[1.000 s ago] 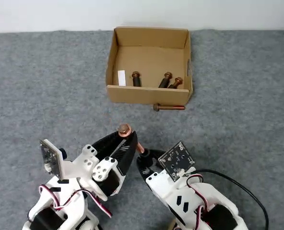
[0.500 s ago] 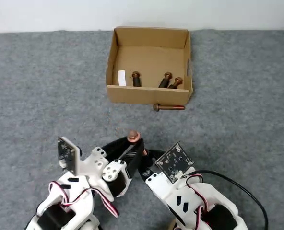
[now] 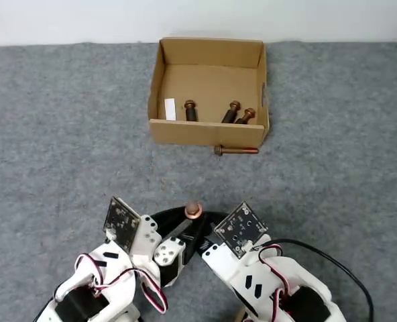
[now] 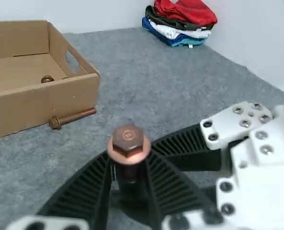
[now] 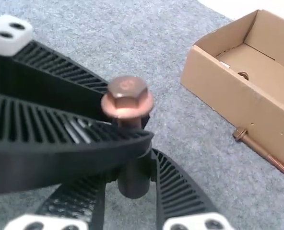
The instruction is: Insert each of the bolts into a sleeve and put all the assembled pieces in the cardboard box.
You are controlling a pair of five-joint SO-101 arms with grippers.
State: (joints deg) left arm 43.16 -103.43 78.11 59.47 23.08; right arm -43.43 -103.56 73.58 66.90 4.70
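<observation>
A copper bolt stands upright near the front of the table, with my left gripper shut on its shaft. In the left wrist view the hex head sits just above my ribbed fingers. Below it my right gripper is shut on a dark sleeve, and the bolt runs down toward it. How deep the bolt sits is hidden. The cardboard box at the back holds three assembled pieces. One loose bolt lies just in front of the box.
Grey carpet covers the table, with open room to the left and right of the box. The loose bolt lies along the box's front wall. A pile of folded clothes lies far off by the wall.
My left gripper has lowered the bolt and moved it a little to the right, bringing it over the right gripper. The right arm has stayed almost still.
</observation>
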